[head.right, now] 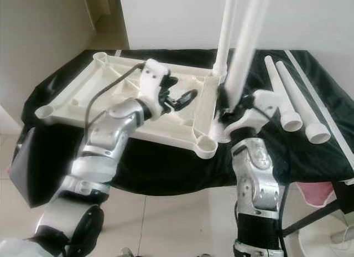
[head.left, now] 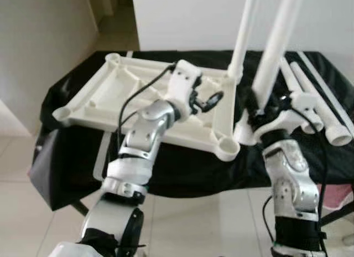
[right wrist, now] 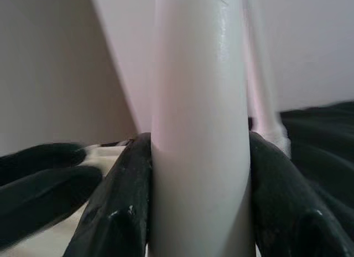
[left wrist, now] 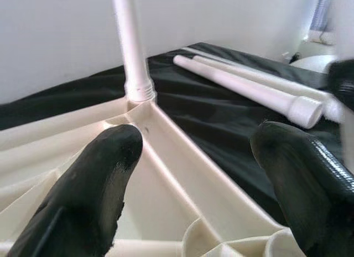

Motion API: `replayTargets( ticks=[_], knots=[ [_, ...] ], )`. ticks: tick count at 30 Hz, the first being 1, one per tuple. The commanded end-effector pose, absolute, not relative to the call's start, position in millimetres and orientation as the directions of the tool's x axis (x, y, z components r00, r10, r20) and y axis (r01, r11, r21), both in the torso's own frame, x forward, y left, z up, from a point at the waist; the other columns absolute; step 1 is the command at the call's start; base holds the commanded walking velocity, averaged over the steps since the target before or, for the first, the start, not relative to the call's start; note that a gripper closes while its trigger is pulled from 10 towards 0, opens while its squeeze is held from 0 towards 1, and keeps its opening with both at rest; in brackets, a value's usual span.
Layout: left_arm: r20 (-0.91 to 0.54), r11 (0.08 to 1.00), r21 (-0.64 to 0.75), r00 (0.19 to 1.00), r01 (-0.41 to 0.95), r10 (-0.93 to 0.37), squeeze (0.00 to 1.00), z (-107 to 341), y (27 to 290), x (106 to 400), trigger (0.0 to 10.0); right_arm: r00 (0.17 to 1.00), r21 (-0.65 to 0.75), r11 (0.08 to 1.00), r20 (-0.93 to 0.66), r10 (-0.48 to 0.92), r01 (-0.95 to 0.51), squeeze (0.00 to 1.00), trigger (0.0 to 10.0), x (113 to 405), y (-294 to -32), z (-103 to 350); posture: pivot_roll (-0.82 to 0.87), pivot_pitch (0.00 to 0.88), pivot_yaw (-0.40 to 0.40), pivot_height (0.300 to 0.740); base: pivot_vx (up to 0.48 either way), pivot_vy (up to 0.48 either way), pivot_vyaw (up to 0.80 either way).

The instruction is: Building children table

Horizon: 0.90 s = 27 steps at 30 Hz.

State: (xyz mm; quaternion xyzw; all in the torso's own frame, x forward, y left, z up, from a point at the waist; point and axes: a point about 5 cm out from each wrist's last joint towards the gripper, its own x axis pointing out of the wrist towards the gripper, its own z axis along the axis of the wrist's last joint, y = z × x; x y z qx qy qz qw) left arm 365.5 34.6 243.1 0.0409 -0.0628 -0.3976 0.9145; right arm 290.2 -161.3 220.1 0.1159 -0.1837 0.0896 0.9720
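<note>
Inverted white tabletop [head.left: 105, 96] lies on black-draped table [head.left: 182, 168]. Right gripper [right wrist: 199, 201] clamps an upright table leg [head.left: 274, 52] just beside tabletop's near right corner. Left gripper [head.left: 207, 102] hovers parted, empty, over tabletop.

1. My head pair looks forward and down over both arms at the black-draped surface [head.left: 182, 168]; both eyes share the whole scene.
2. My left wrist camera sits low and close over the tabletop frame [left wrist: 182, 174], facing the upright leg [left wrist: 130, 44], which the head pair also shows.
3. My right wrist camera is pressed against the held leg [right wrist: 199, 129].
</note>
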Motion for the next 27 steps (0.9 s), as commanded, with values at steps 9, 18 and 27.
replayTargets(
  ticks=[9,18,27],
  knots=[
    [0.140,0.827,0.091,0.815,0.555,-0.562,0.00,271,38,388,10.0,0.879,0.177,0.905,0.366,0.304,-0.387,0.00,10.0,287,-138,214,-0.07,0.000,-0.025,0.740,0.000,0.000,0.00],
    [0.120,0.726,0.149,0.716,0.672,-0.688,0.00,267,16,378,10.0,0.883,0.196,0.886,0.313,0.349,-0.420,0.00,10.0,285,-127,201,-0.06,0.000,-0.007,0.740,0.000,0.000,0.00],
    [0.126,0.639,0.189,0.627,0.745,-0.769,0.00,278,-3,376,10.0,0.874,0.164,0.875,0.272,0.403,-0.455,0.00,10.0,283,-117,188,-0.07,0.000,0.004,0.740,0.000,0.000,0.00]
  ],
)
